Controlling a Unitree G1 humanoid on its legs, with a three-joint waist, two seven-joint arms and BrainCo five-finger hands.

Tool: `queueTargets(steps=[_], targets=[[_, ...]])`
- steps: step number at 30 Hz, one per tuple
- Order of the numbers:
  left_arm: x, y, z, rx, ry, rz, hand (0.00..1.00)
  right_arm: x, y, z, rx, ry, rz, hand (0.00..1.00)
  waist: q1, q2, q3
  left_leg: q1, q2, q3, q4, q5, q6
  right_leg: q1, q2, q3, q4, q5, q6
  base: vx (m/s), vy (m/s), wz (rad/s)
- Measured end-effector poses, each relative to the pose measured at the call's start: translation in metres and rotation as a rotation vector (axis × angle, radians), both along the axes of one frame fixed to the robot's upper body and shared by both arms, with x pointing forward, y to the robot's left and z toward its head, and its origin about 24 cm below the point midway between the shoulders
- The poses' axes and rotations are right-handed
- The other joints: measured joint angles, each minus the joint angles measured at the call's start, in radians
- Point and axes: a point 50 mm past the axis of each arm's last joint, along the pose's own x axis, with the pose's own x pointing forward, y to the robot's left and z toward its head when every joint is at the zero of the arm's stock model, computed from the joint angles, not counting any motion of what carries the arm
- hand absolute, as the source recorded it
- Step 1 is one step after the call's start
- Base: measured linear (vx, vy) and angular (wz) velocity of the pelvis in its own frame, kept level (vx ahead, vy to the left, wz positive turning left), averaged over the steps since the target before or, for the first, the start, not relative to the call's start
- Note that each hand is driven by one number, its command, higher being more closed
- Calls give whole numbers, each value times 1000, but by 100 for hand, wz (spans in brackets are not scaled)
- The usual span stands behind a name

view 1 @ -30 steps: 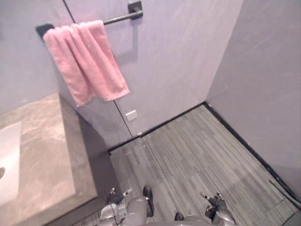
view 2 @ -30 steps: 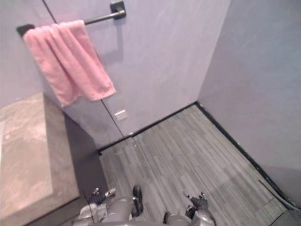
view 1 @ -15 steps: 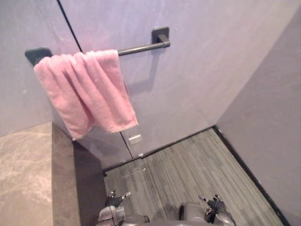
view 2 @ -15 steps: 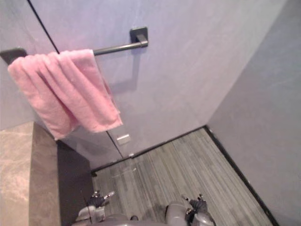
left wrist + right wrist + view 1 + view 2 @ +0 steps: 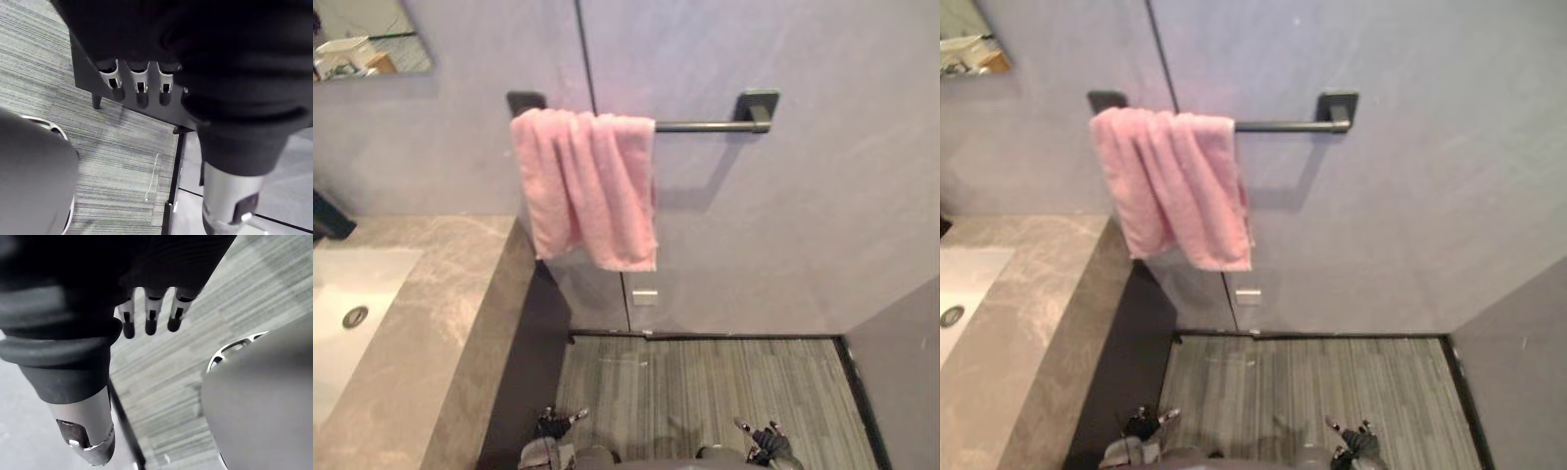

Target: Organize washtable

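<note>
The washtable is a grey stone counter point(image 5: 450, 294) at the left with a white sink point(image 5: 342, 294) set in it. A pink towel point(image 5: 587, 186) hangs bunched over the left end of a dark wall bar point(image 5: 705, 125). My left hand point(image 5: 551, 426) hangs low beside the counter's dark side, far below the towel. Its fingers point(image 5: 142, 88) are straight and hold nothing. My right hand point(image 5: 766, 439) hangs low over the striped floor, its fingers point(image 5: 149, 316) relaxed and empty.
A dark tap point(image 5: 328, 217) stands at the sink's far edge and a mirror point(image 5: 367, 44) hangs above it. The grey wall runs behind the bar. A side wall point(image 5: 901, 392) closes the floor on the right.
The camera has swung to the left: the towel now sits mid-picture and the sink has come into view. Both hands still hang low and empty.
</note>
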Motion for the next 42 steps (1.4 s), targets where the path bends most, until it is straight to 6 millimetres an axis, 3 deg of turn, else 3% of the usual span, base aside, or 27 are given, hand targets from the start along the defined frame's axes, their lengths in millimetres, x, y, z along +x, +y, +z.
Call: queueTargets(steps=[4, 6, 14, 17, 21, 25, 34, 42], targets=[[2, -3, 0, 11, 2, -60, 0, -1, 0, -1, 1, 8, 5, 0, 0, 0, -2, 19, -9, -8, -71, 52, -2, 17, 17, -7, -60, 44, -7, -96, -13, 8], [-2, -1, -2, 18, 25, -73, 0, 3, 0, 0, -3, -1, 15, 0, -20, 10, -5, 34, -14, -17, -111, 76, -3, 19, 19, -12, -71, 52, -12, -86, -27, 1], [4, -4, 0, 25, 12, -118, 0, 0, -2, 0, -12, 10, 31, 0, -18, 15, -16, 41, -12, -62, -154, 102, -7, 46, 38, -51, -132, 78, -15, -8, -33, 14], [17, -4, 7, 31, -55, -90, 0, 0, -1, 0, -11, 10, 37, 0, -20, 6, -18, 31, -17, -83, -155, 107, -6, 54, 48, -71, -147, 83, -17, 44, -27, 18], [69, -3, 53, 42, -388, -15, 0, 3, 1, 1, -20, 2, 69, 0, -19, -9, -21, 17, -21, -98, -161, 112, -3, 52, 55, -80, -167, 90, -21, 47, -12, 7], [101, 1, 105, 77, -687, 33, 0, 1, 0, 1, -36, 7, 66, 0, -20, -8, -23, 17, -23, -98, -177, 115, 1, 53, 62, -76, -194, 102, -24, 42, 0, -5], [129, 29, 165, 280, -932, 129, 0, 16, -5, 9, -98, -50, 179, 0, -22, -10, -24, 13, -26, -80, -183, 114, 2, 55, 74, -33, -265, 157, -31, -4, 6, -14], [156, 55, 199, 417, -1032, 130, 0, 25, -7, 13, -122, -81, 234, 0, -33, -16, -26, 3, -28, -53, -186, 119, 8, 46, 84, 10, -321, 212, -35, -85, -6, -15]])
